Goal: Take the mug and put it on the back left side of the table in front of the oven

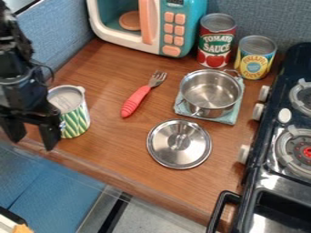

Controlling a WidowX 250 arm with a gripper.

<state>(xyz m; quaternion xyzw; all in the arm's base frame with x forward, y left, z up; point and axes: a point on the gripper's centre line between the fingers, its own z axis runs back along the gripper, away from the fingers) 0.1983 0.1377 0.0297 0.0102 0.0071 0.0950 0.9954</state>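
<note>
- Black gripper, hanging by the table's near left edge, well apart from the steel saucepan: its two fingers stand wide apart, with nothing held between them.
- Green-striped mug, shaped like a can: upright on the wooden table, left of the saucepan, just beside the nearer finger; whether they touch, I cannot tell. Its top shows smooth grey within a pale rim, and I cannot tell whether that is a lid or the inside.
- Fork with a red handle and metal tines: lying between the mug and the saucepan, tines pointing away toward the back.
- Round steel lid with a central knob: flat on the table, in front of the saucepan and slightly to its left.
- Steel saucepan: uncovered, bare metal bottom visible, set on a folded pale-blue cloth.
- Teal-and-white toy microwave: behind the saucepan, to its left; a round orange-brown disc sits inside.
- Red-labelled tomato can: upright behind the saucepan, metal top up.
- Yellow-and-blue-labelled can: upright behind and right of the saucepan, also metal top up.
- Black toy stove: right of the saucepan.
</note>
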